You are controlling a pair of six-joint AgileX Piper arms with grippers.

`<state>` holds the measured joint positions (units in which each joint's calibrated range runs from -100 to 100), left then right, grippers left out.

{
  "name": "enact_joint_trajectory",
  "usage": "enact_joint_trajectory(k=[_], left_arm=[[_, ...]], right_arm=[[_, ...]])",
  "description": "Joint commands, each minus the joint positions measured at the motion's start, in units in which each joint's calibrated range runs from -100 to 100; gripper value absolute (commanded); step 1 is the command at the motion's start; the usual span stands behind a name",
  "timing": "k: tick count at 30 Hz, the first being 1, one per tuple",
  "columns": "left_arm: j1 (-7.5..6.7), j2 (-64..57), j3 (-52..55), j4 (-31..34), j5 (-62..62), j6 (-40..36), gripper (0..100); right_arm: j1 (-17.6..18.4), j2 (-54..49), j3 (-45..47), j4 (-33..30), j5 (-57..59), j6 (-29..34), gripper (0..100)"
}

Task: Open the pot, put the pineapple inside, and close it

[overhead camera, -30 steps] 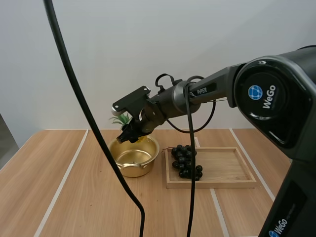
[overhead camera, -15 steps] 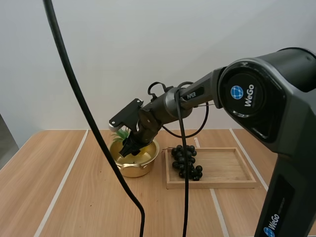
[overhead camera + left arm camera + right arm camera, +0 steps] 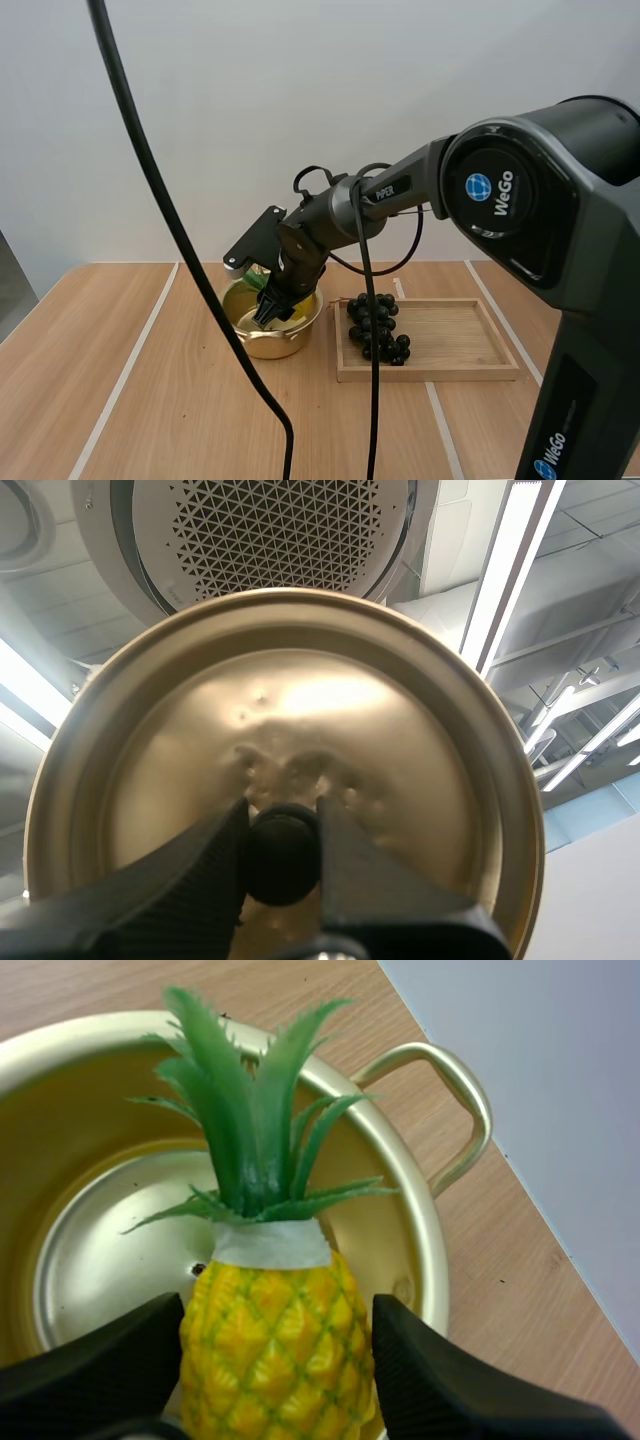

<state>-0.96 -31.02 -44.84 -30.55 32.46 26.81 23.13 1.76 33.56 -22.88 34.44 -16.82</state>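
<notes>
A gold pot (image 3: 278, 345) stood open on a wooden table (image 3: 150, 400), just left of a wooden tray (image 3: 460, 372) that carried a bunch of dark grapes (image 3: 377, 327). The right arm reached down from the right into the pot's mouth. Its right gripper (image 3: 278, 1315) was clamped on the yellow body of a toy pineapple (image 3: 275, 1360), one black finger pressed to each side. The fruit hung inside the rim, its green crown pointing toward the far wall and the loop handle (image 3: 462, 1090) (whether its base touched the bottom could not be told).

The left gripper (image 3: 283, 830) was raised away from the table. It was pinched on the black knob (image 3: 283, 865) of the gold lid (image 3: 330, 710), with the lid's top facing it.

The likely risks were these. If the fruit were let go while tilted, it could fall against the wall and leave its leaves over the rim, so the lid would sit crooked. If the fingers caught the rim as they lifted out, they could drag or tip the light pot toward the tray. Held only by its small knob, the lid could swing and come down off-centre.
</notes>
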Motion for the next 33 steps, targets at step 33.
enact_joint_trajectory(k=[33], left_arm=[[0.10, -0.1, -0.1, -0.1, 2.2, 0.1, 0]], right_arm=[[1.1, -0.5, 0.2, 4.0, 8.2, -3.7, 0]])
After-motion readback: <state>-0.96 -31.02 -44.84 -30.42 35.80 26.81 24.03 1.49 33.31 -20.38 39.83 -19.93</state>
